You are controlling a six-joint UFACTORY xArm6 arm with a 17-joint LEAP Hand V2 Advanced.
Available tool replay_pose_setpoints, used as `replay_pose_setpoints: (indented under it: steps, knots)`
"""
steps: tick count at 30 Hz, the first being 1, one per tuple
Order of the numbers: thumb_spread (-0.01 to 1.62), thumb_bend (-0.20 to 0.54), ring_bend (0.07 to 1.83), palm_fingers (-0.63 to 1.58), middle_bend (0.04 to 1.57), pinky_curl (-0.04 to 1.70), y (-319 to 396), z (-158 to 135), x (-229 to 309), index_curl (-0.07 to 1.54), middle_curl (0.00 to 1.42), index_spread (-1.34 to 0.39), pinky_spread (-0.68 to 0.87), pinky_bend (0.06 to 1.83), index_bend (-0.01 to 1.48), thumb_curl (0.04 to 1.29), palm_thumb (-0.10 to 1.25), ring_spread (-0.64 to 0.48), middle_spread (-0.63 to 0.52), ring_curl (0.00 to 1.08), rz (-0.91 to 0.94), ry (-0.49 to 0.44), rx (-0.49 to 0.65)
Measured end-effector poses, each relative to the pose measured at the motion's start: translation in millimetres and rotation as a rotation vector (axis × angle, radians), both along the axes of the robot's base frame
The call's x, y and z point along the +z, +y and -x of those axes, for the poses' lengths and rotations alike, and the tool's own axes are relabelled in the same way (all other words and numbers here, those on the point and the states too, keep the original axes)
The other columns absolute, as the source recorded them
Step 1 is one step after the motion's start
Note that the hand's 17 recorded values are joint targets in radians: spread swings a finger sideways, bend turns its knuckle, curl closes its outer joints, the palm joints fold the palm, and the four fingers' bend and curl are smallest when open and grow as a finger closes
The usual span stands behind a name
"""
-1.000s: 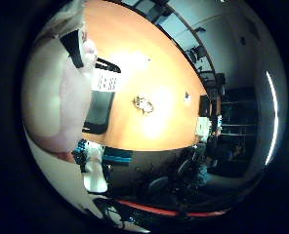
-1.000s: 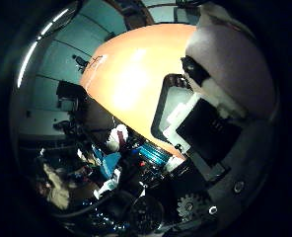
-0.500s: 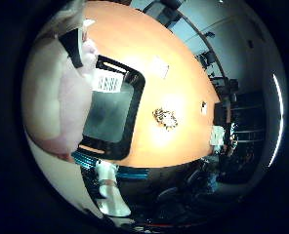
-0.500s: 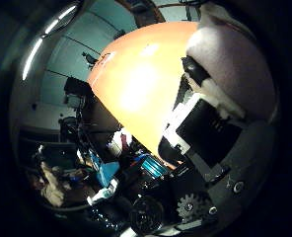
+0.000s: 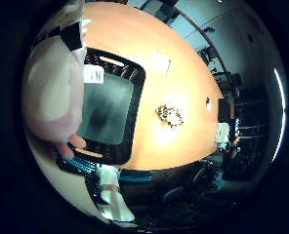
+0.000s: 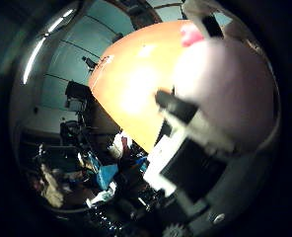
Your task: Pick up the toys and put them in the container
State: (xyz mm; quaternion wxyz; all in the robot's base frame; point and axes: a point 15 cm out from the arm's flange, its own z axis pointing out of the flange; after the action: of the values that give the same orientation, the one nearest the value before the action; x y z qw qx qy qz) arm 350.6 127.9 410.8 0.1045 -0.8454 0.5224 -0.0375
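My hand [image 6: 197,130] is shut on a soft pink toy [image 6: 225,79], which fills much of the right thumb side palm view, with a black and white finger lying across it. The right little finger side palm view shows the same pink toy [image 5: 49,93] close to the palm and a fingertip [image 5: 72,34] against it. Under and beside the toy lies a black mesh container [image 5: 105,109] on the orange table [image 5: 174,88]. I see nothing inside it. A small spotted toy [image 5: 169,115] lies on the table a little away from the container.
A white card [image 5: 161,62] lies on the table beyond the container. Small items [image 5: 207,101] sit near the table's far edge. Chairs and clutter [image 6: 97,168] stand around the table edge.
The camera has moved over the container, which now shows more, its left part still hidden behind the toy. The pink toy now fills more of the thumb side view.
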Motion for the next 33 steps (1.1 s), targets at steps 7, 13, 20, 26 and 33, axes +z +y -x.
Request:
replay_pose_setpoints:
  steps: [7, 13, 20, 26, 33]
  knots:
    - [1.04, -0.027, 0.75, 0.22, 0.54, 0.81, -3, 0, 0, 0.58, 0.56, -0.48, 0.32, 0.58, 0.29, 0.31, 0.52, -0.11, -0.18, 0.44, 0.006, -0.002, 0.01]
    - [1.02, -0.028, 0.61, 0.26, 0.41, 0.69, -8, 2, -2, 0.48, 0.45, -0.47, 0.49, 0.48, 0.26, 0.3, 0.5, 0.01, -0.13, 0.35, 0.018, 0.014, 0.008]
    - [1.01, -0.026, 0.52, 0.29, 0.34, 0.59, -45, -5, 15, 0.42, 0.4, -0.45, 0.53, 0.39, 0.19, 0.29, 0.5, 0.06, -0.11, 0.29, 0.028, 0.005, -0.051]
    - [1.01, -0.027, 0.44, 0.28, 0.3, 0.51, -119, -24, 40, 0.37, 0.37, -0.41, 0.51, 0.33, 0.17, 0.29, 0.49, 0.11, -0.09, 0.24, 0.062, -0.02, -0.155]
    - [1.01, -0.027, 0.4, 0.27, 0.28, 0.44, -239, -48, 38, 0.32, 0.35, -0.37, 0.48, 0.31, 0.16, 0.29, 0.49, 0.14, -0.06, 0.22, 0.107, 0.001, -0.307]
